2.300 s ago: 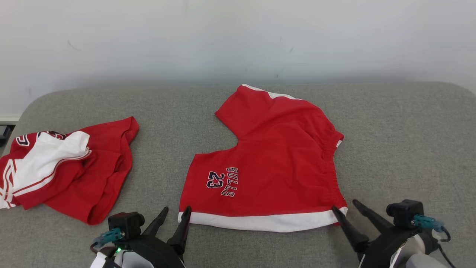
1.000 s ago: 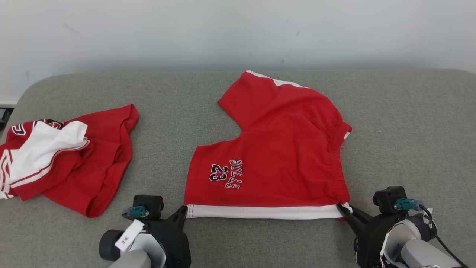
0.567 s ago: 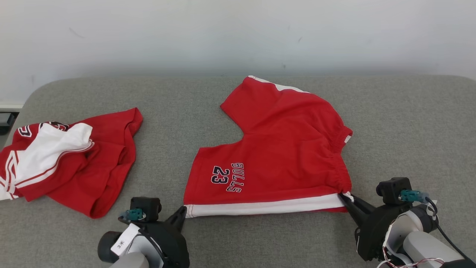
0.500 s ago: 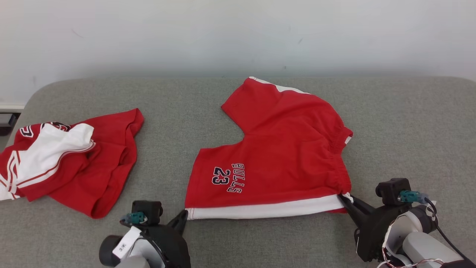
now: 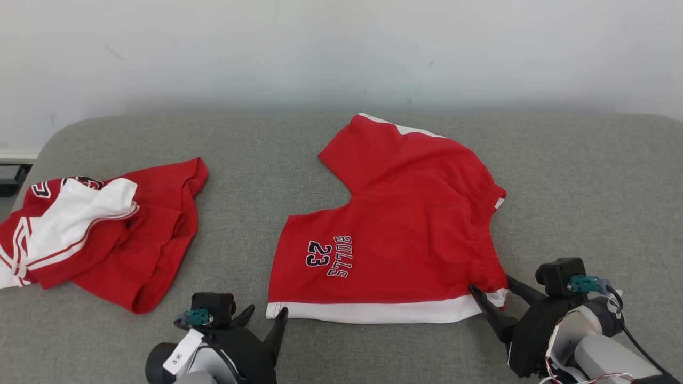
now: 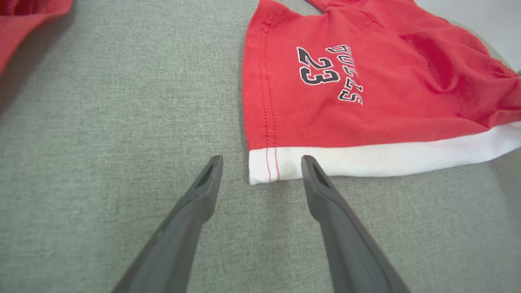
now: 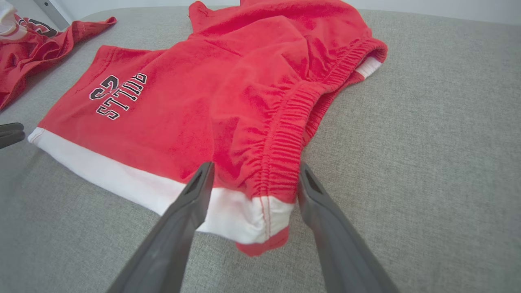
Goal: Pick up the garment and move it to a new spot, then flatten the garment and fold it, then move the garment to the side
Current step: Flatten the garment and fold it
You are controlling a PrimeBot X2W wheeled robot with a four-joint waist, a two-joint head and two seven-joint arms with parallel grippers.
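Note:
The garment (image 5: 405,224), red shorts with a white hem band and "BULLS 23" print, lies spread out on the grey padded surface (image 5: 587,186). My left gripper (image 5: 265,312) is open at the near-left hem corner. In the left wrist view the white corner of the garment (image 6: 366,101) sits between the spread fingers of that gripper (image 6: 262,158), unpinched. My right gripper (image 5: 491,284) is open at the near-right corner. Its wrist view has the gripper (image 7: 256,166) straddling the elastic waistband end of the garment (image 7: 228,93).
A second red and white garment (image 5: 106,234) lies crumpled at the left of the surface and reaches its left edge. A white wall (image 5: 341,48) stands behind. Bare grey surface stretches to the right of the shorts and along the near edge.
Both grippers, earlier shut on the near hem corners, now stand open, and the hem has dropped flat. The head camera has shifted a little.

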